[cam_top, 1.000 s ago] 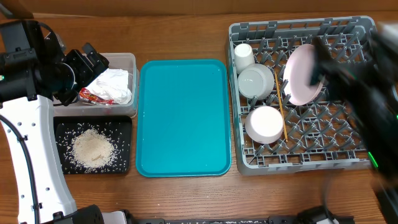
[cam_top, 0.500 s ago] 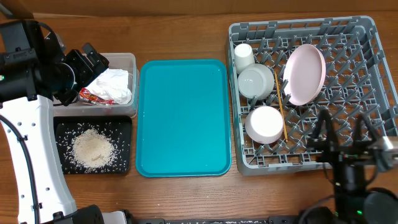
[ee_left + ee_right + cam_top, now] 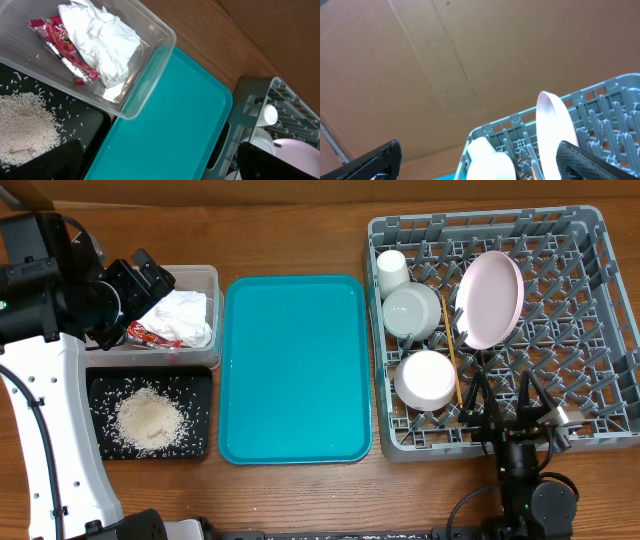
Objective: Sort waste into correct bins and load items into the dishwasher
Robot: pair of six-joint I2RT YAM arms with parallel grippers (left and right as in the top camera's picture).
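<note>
Now: both grippers spread wide, nothing held. Left gripper (image 3: 152, 272) hangs over the left end of the tub (image 3: 205, 275). Right gripper (image 3: 503, 405) sits at the near edge of the rack (image 3: 590, 330), just right of the near bowl (image 3: 427, 378). Napkin (image 3: 185, 315) and wrapper (image 3: 150, 333) are in the tub, touching, wrapper on the napkin's near-left side. Rice (image 3: 148, 420) is piled in the black tray (image 3: 200, 380) just in front of the tub, stray grains around the pile. In the rack: plate (image 3: 490, 298) on edge and tilted, cup (image 3: 391, 270) in the far-left corner, far bowl (image 3: 412, 310) just beside it, chopsticks (image 3: 451, 360) lying between bowls and plate. Teal tray (image 3: 295, 370) sits between bins and rack.
</note>
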